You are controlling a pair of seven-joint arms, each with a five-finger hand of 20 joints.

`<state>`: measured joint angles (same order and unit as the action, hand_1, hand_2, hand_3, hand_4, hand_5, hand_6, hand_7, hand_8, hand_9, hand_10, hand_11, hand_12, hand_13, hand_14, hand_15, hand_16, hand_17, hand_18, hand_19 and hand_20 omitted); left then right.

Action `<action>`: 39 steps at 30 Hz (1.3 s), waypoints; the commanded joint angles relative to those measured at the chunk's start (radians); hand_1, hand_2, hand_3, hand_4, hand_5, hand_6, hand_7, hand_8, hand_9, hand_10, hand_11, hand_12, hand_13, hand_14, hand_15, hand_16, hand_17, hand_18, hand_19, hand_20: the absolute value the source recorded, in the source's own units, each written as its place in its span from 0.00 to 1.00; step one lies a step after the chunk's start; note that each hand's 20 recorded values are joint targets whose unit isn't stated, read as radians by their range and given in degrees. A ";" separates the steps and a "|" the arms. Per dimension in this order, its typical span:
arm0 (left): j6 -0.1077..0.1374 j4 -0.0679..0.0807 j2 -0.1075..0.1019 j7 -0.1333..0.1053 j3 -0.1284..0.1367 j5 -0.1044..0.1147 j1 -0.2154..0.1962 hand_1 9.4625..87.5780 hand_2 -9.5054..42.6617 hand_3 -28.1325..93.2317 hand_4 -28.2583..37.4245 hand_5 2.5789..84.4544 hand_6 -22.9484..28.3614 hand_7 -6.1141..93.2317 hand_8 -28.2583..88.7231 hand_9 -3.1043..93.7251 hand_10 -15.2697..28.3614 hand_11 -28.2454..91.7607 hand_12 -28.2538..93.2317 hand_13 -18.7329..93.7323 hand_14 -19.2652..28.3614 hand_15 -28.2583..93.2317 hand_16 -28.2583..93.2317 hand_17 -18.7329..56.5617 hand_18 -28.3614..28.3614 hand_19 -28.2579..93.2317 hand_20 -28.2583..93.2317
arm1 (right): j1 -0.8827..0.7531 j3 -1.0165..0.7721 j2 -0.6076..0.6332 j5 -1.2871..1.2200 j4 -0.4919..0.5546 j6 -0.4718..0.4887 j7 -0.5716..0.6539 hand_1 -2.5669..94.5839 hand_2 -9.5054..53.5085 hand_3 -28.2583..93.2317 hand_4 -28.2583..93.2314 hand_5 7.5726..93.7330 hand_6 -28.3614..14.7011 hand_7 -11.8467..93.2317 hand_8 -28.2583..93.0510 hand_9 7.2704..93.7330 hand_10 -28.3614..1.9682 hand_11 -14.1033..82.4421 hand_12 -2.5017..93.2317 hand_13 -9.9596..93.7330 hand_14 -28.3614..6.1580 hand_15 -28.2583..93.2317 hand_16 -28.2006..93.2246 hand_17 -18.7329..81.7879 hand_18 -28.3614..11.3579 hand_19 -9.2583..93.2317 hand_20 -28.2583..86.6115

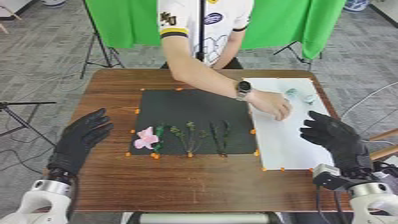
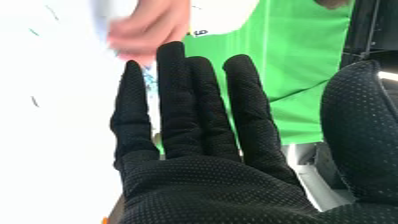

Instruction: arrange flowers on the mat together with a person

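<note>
Likely mid-arrangement; right robot hand [image 1: 338, 142], open at lower right, should wait for person's hand [image 1: 270, 103], then grab upper-right pale sprig [image 1: 308, 99].

Flower [image 1: 146, 138] on mat [image 1: 189, 107], left of sprigs [image 1: 191, 141]; sheet [image 1: 289, 142] right of mat, on table [image 1: 195, 187].
</note>
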<state>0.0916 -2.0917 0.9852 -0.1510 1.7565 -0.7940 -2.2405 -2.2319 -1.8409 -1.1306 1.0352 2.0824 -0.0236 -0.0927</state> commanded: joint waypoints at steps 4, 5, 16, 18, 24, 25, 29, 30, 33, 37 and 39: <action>0.007 -0.003 -0.033 0.008 0.025 0.003 -0.017 0.22 0.16 0.82 0.03 0.42 0.54 0.24 0.17 0.36 0.62 0.44 0.37 0.41 0.71 0.50 0.23 0.18 0.86 0.64 0.29 | 0.034 0.027 0.003 0.028 -0.011 0.010 0.005 0.21 0.19 0.95 0.02 0.45 0.56 0.28 0.15 0.44 0.44 0.30 0.27 0.48 0.47 0.51 0.42 0.31 0.19 0.58 0.49; 0.012 -0.001 -0.029 0.007 0.022 0.008 -0.018 0.22 0.16 0.82 0.03 0.42 0.54 0.24 0.17 0.36 0.62 0.44 0.37 0.41 0.71 0.50 0.23 0.18 0.86 0.64 0.29 | 0.035 0.031 0.001 0.036 -0.013 0.013 0.009 0.21 0.19 0.95 0.02 0.45 0.56 0.28 0.15 0.44 0.44 0.30 0.27 0.48 0.47 0.51 0.42 0.31 0.19 0.58 0.49; 0.015 -0.009 -0.020 0.013 0.031 0.011 -0.042 0.22 0.16 0.82 0.03 0.42 0.54 0.24 0.17 0.36 0.62 0.44 0.37 0.41 0.71 0.51 0.23 0.18 0.86 0.64 0.29 | 0.050 0.052 -0.004 0.066 -0.016 0.040 0.017 0.21 0.19 0.95 0.02 0.45 0.57 0.28 0.15 0.44 0.44 0.30 0.27 0.48 0.47 0.51 0.42 0.31 0.19 0.58 0.49; 0.014 -0.015 -0.012 0.010 0.041 0.008 -0.059 0.22 0.16 0.82 0.03 0.42 0.54 0.24 0.17 0.36 0.62 0.44 0.37 0.41 0.71 0.51 0.23 0.18 0.86 0.64 0.29 | 0.052 0.053 -0.002 0.071 -0.015 0.051 0.013 0.21 0.19 0.95 0.02 0.45 0.57 0.28 0.15 0.44 0.44 0.30 0.27 0.48 0.47 0.51 0.42 0.31 0.19 0.58 0.49; 0.007 -0.009 -0.020 0.020 0.037 0.003 -0.033 0.22 0.17 0.82 0.03 0.42 0.54 0.24 0.17 0.36 0.62 0.44 0.37 0.41 0.71 0.51 0.23 0.18 0.86 0.64 0.29 | 0.057 0.049 0.001 0.068 -0.016 0.046 0.020 0.21 0.19 0.95 0.02 0.45 0.57 0.28 0.15 0.44 0.44 0.30 0.27 0.47 0.47 0.51 0.42 0.31 0.19 0.58 0.49; 0.010 -0.006 -0.021 0.018 0.035 0.006 -0.033 0.22 0.16 0.82 0.03 0.42 0.54 0.24 0.17 0.36 0.62 0.44 0.37 0.41 0.71 0.51 0.23 0.18 0.86 0.64 0.29 | 0.054 0.053 -0.002 0.070 -0.016 0.040 0.015 0.21 0.19 0.95 0.02 0.45 0.57 0.28 0.15 0.44 0.44 0.30 0.27 0.47 0.47 0.50 0.42 0.31 0.19 0.57 0.49; 0.007 -0.006 -0.009 0.017 0.033 0.001 -0.032 0.22 0.16 0.82 0.03 0.42 0.54 0.24 0.17 0.36 0.62 0.44 0.37 0.41 0.71 0.51 0.23 0.18 0.86 0.64 0.29 | 0.041 0.044 0.006 0.067 -0.009 0.037 0.013 0.21 0.19 0.95 0.02 0.45 0.57 0.28 0.15 0.44 0.44 0.30 0.27 0.47 0.47 0.50 0.42 0.31 0.19 0.57 0.49; 0.003 0.000 -0.015 0.015 0.025 0.002 -0.018 0.22 0.16 0.82 0.03 0.42 0.54 0.24 0.17 0.36 0.62 0.44 0.37 0.41 0.71 0.51 0.23 0.18 0.86 0.64 0.29 | 0.040 0.040 0.008 0.061 -0.008 0.035 0.010 0.21 0.19 0.95 0.02 0.45 0.57 0.28 0.15 0.44 0.44 0.30 0.27 0.47 0.47 0.50 0.42 0.31 0.19 0.57 0.49; 0.009 -0.010 -0.023 0.014 0.036 0.000 -0.031 0.22 0.16 0.82 0.03 0.42 0.54 0.25 0.17 0.36 0.62 0.44 0.37 0.41 0.71 0.51 0.23 0.18 0.86 0.64 0.29 | 0.062 0.054 0.016 0.065 -0.019 0.024 0.000 0.21 0.19 0.95 0.02 0.45 0.57 0.28 0.15 0.44 0.44 0.30 0.27 0.48 0.46 0.50 0.42 0.31 0.19 0.57 0.49; 0.022 -0.019 -0.008 0.009 0.045 0.007 -0.063 0.22 0.16 0.82 0.03 0.42 0.54 0.25 0.17 0.36 0.62 0.44 0.37 0.41 0.71 0.51 0.23 0.17 0.86 0.64 0.29 | 0.078 0.050 0.047 0.075 -0.027 0.027 -0.006 0.21 0.19 0.95 0.02 0.45 0.57 0.28 0.15 0.44 0.44 0.30 0.27 0.48 0.47 0.51 0.42 0.31 0.19 0.58 0.49; 0.016 -0.012 -0.010 0.013 0.037 0.005 -0.047 0.22 0.16 0.82 0.04 0.42 0.54 0.25 0.17 0.36 0.62 0.44 0.37 0.41 0.71 0.51 0.23 0.17 0.86 0.64 0.29 | 0.090 0.041 0.098 0.082 -0.035 0.003 -0.014 0.21 0.18 0.95 0.02 0.45 0.57 0.28 0.15 0.44 0.45 0.30 0.27 0.48 0.47 0.51 0.42 0.31 0.19 0.58 0.49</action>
<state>0.0964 -2.1022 0.9620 -0.1436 1.7937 -0.7913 -2.2631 -2.1727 -1.7894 -1.1200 1.0949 2.0656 0.0141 -0.0823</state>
